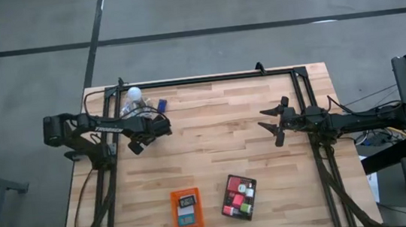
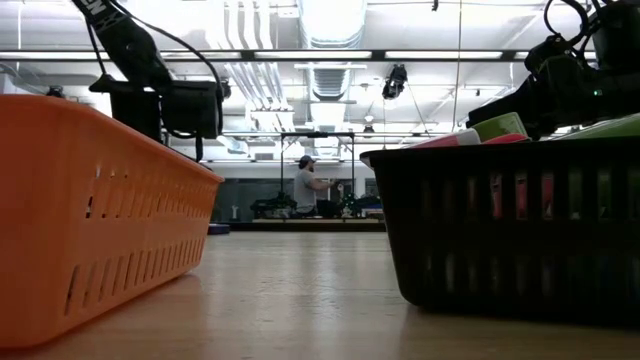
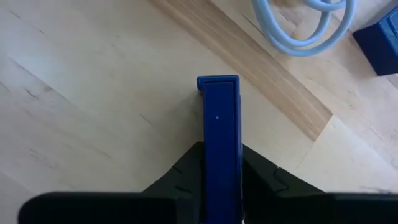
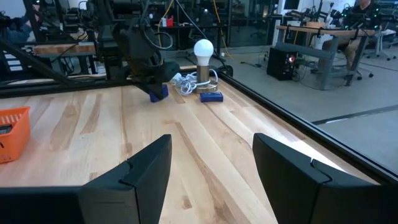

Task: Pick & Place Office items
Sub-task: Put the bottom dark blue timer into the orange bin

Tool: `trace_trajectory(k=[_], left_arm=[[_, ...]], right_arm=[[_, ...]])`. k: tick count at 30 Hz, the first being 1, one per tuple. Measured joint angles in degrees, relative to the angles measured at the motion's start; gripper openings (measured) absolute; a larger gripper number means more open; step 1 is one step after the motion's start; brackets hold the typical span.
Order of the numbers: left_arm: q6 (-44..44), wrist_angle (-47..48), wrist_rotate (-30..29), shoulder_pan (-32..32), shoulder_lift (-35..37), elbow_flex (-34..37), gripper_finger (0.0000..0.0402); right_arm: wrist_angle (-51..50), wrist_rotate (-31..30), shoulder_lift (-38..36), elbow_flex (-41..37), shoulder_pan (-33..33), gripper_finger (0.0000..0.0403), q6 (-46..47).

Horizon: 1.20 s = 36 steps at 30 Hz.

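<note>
My left gripper [image 1: 143, 141] stands at the table's far left, pointing steeply down, shut on a dark blue block [image 3: 219, 118]. The right wrist view shows that block [image 4: 159, 93] under the left gripper [image 4: 154, 79]. Close by, toward the far edge, are a white light bulb [image 4: 203, 50], a pale looped cord [image 3: 305, 28] and a second dark blue block [image 4: 211, 96]. My right gripper [image 1: 271, 125] hangs open and level over the table's right side, holding nothing. Office items lie in the orange tray [image 1: 186, 210] and the black tray [image 1: 239, 196]. My left gripper pinches the dark blue block by its two broad sides [image 3: 211, 155] between the two fingers [image 3: 183, 171]. The fingers come from above, slanting down. The block stands on edge, its thin side toward the wrist camera. Whether its lower end is on the wood, I cannot tell.
The two trays stand side by side near the table's front edge, the orange tray [image 2: 100, 200] left of the black tray [image 2: 510, 220]. A black frame rail [image 1: 207, 79] runs along the far edge and down both sides. Bare wood lies between the arms. A person sits in the room beyond.
</note>
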State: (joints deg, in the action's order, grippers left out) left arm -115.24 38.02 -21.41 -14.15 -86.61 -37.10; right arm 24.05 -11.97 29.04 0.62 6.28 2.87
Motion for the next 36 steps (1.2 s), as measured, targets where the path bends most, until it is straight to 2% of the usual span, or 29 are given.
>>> trace_trajectory(k=[4, 12, 15, 19, 24, 30, 36], left_arm=[[4.84, -0.73, 0.55, 0.07, 1.53, -1.06, 0.0074], [31.70, -0.14, 0.89, 0.73, 8.95, -5.77, 0.0074], [38.10, 0.13, 1.03, 2.82, 11.37, -7.27, 0.0074], [43.45, -0.20, 1.03, 7.32, 13.73, -8.00, 0.0073], [56.62, -4.49, 0.86, 16.47, 15.31, -8.05, 0.0073], [72.03, -15.30, -3.29, 26.49, 14.51, -7.98, 0.0073], [71.11, -19.73, -3.68, 33.15, 14.01, -8.11, 0.0073]], right_arm=[[0.00, 0.00, 0.00, 0.00, 0.02, 0.0219, -0.02], [0.00, 0.00, 0.00, 0.00, 0.01, 0.0219, -0.04], [0.00, 0.00, 0.00, 0.00, 0.00, 0.0219, -0.03], [0.00, 0.00, 0.00, 0.00, 0.00, 0.0219, 0.00], [-0.07, 0.00, -0.02, 0.00, 0.00, 0.0219, -0.02], [-0.09, 0.00, 0.00, 0.00, 0.00, 0.0219, -0.04], [-0.11, -0.02, 0.00, 0.00, 0.02, 0.0219, 0.01]])
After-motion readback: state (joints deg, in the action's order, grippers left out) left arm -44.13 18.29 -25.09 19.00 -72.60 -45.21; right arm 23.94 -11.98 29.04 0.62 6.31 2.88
